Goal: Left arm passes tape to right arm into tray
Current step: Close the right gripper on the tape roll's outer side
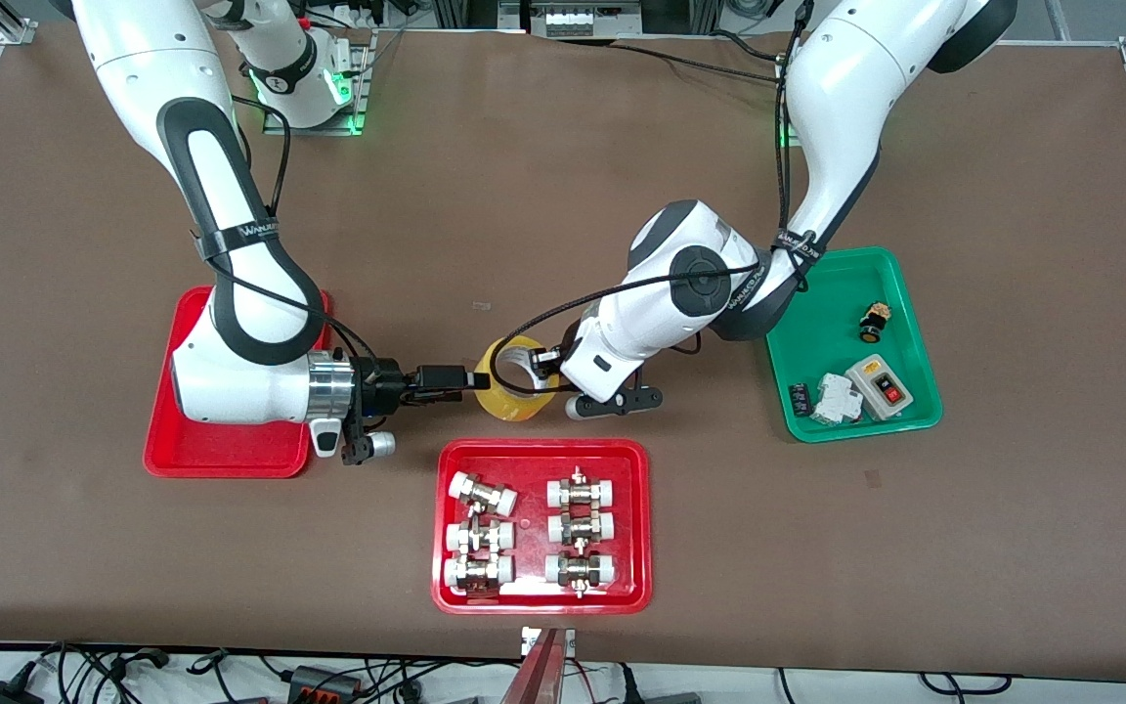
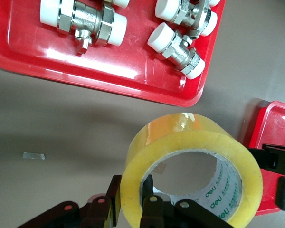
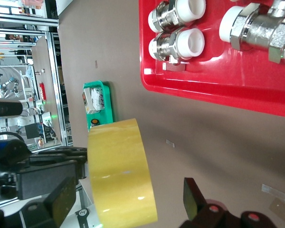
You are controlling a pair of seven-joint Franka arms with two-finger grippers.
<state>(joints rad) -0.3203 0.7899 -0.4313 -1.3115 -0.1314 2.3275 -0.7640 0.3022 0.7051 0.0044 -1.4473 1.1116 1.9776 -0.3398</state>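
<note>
Yellowish tape (image 1: 520, 379) hangs over bare table, just beyond the fittings tray's (image 1: 541, 458) rim; its bore axis is tilted, closer to upright than level. Your left gripper (image 1: 545, 364) pinches the ring's wall. Your right gripper (image 1: 465, 378) is spread around the roll, not clamped. The plain red tray (image 1: 221, 452) sits under the right arm (image 1: 231, 244).
</note>
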